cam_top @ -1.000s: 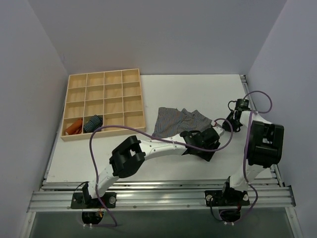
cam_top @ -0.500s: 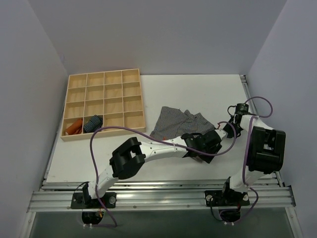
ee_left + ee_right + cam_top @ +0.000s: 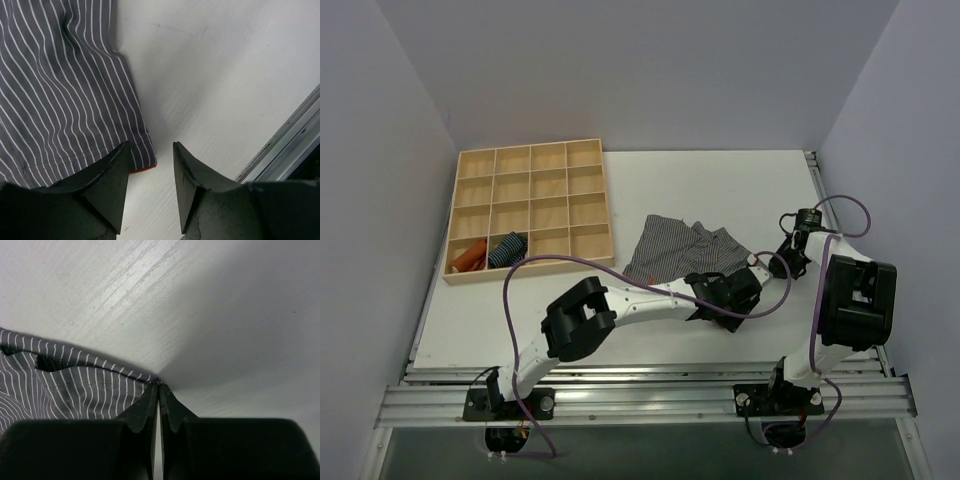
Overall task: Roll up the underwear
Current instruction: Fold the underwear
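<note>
The soft grey, white-striped underwear (image 3: 672, 245) lies crumpled on the white table (image 3: 720, 180), just right of the wooden compartment tray (image 3: 530, 210). Since 1 second ago my left gripper (image 3: 150, 152) has slid along its near hem, and its 2 fingers have narrowed but stand apart over the hem corner. My right gripper (image 3: 159, 389) stays closed, pinching the cloth's right edge.

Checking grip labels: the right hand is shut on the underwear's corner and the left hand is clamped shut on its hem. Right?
No. The left hand is open: the left wrist view shows its jaws apart at the hem of the underwear. The right hand is shut on the corner.
</note>
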`<state>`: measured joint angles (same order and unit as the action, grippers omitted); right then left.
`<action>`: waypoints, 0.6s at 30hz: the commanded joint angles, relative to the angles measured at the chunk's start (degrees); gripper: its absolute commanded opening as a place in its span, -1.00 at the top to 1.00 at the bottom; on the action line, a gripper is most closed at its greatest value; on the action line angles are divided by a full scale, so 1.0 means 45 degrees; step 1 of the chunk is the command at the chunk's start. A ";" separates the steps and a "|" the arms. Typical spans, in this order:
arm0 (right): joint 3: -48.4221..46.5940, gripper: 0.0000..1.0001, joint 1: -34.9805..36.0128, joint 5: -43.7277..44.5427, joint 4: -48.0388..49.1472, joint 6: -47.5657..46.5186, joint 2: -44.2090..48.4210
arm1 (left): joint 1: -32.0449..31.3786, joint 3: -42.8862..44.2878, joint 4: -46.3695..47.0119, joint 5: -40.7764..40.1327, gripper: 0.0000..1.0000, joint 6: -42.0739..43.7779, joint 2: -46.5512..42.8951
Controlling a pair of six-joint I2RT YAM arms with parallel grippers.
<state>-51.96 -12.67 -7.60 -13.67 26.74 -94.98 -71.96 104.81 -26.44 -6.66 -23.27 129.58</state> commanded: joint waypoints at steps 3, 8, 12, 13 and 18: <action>-0.0015 1.00 -0.0017 0.0477 -0.0848 -0.0122 0.0052 | -0.0082 -0.0322 0.0113 0.0033 0.11 -0.0220 0.0189; -0.0073 1.00 -0.0037 0.0574 -0.0868 -0.0103 0.0032 | -0.0082 -0.0578 0.0308 0.0287 0.11 -0.0395 0.0305; -0.0190 1.00 -0.0037 0.0555 -0.0926 -0.0044 0.0052 | -0.0121 -0.0636 0.0211 0.0483 0.11 -0.0552 0.0560; -0.0229 1.00 -0.0037 0.0574 -0.0927 -0.0044 0.0052 | -0.0160 -0.0791 0.0249 0.0483 0.13 -0.0591 0.0560; -0.0444 1.00 -0.0056 0.0672 -0.1063 0.0053 0.0013 | -0.0238 -0.1124 0.0328 0.0639 0.63 -0.0864 0.0385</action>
<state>-52.23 -12.69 -6.85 -14.46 26.79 -94.98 -71.96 101.71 -24.60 -6.20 -25.56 130.21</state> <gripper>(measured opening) 0.004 0.225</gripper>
